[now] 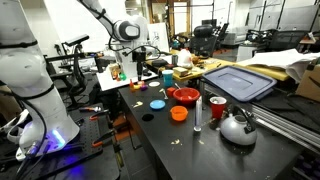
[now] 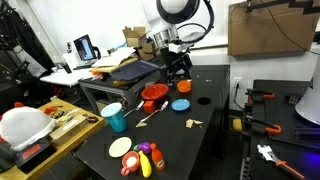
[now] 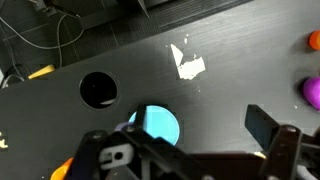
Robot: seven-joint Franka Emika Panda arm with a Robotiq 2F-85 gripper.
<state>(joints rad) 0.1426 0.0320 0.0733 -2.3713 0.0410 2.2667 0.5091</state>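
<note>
My gripper (image 3: pixel 197 132) is open and empty, hanging above the black table (image 3: pixel 230 40). A light blue round disc (image 3: pixel 155 125) lies flat on the table just under my left finger, partly hidden by the gripper body. In both exterior views the gripper (image 1: pixel 140 68) (image 2: pixel 178 72) hangs well above the table, with the blue disc (image 1: pixel 157 103) (image 2: pixel 180 104) below it. A black round spot (image 3: pixel 97 90) and a scrap of white paper (image 3: pixel 187 63) lie on the table beyond the disc.
Around the disc are a red bowl (image 1: pixel 185 96), a small orange bowl (image 1: pixel 179 114), a red cup (image 1: pixel 217 108), a shaker (image 1: pixel 197 115) and a metal kettle (image 1: pixel 238 127). A teal cup (image 2: pixel 115 117) and a plate with toy food (image 2: pixel 125 147) beside it stand near one table end. A blue bin lid (image 1: pixel 240 80) lies behind.
</note>
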